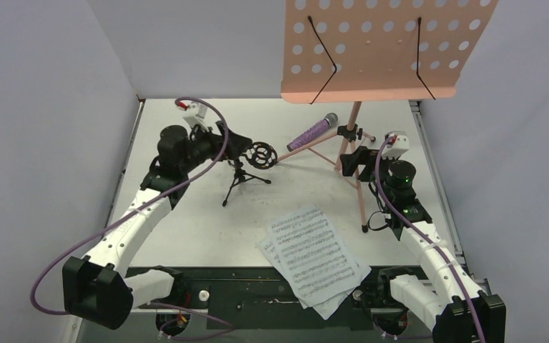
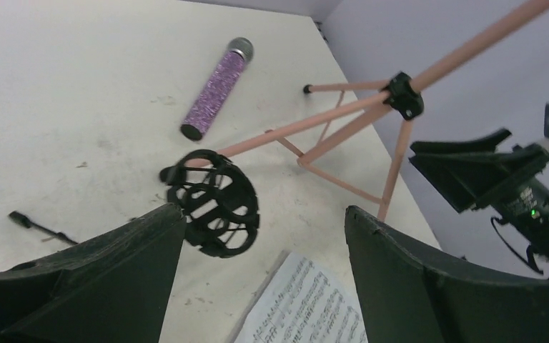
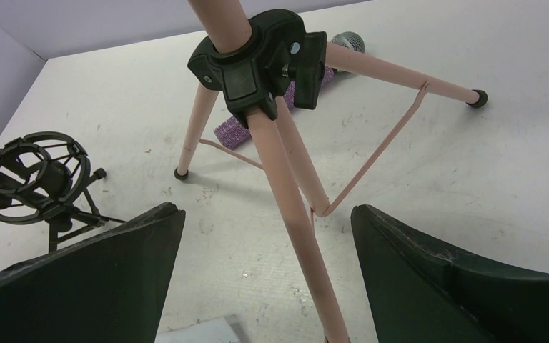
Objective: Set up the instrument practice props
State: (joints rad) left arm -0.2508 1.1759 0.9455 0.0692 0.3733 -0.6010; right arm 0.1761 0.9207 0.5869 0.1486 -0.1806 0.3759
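The pink perforated music stand (image 1: 372, 50) stands at the back right on tripod legs (image 3: 293, 200) joined by a black hub (image 3: 257, 61). The glittery purple microphone (image 1: 312, 132) lies flat on the table by those legs. The small black tripod mic stand (image 1: 246, 171) stands upright with its round cage holder (image 2: 214, 204) empty. White sheet-music pages (image 1: 314, 257) lie at the near edge. My left gripper (image 2: 264, 214) is open just beside the cage holder, holding nothing. My right gripper (image 3: 266, 211) is open, with a pink leg seen between its fingers, untouched.
Grey walls close in the white table (image 1: 186, 214) on the left, back and right. The music stand's desk overhangs the back right of the table. Purple cables (image 1: 64, 264) loop off both arms near their bases.
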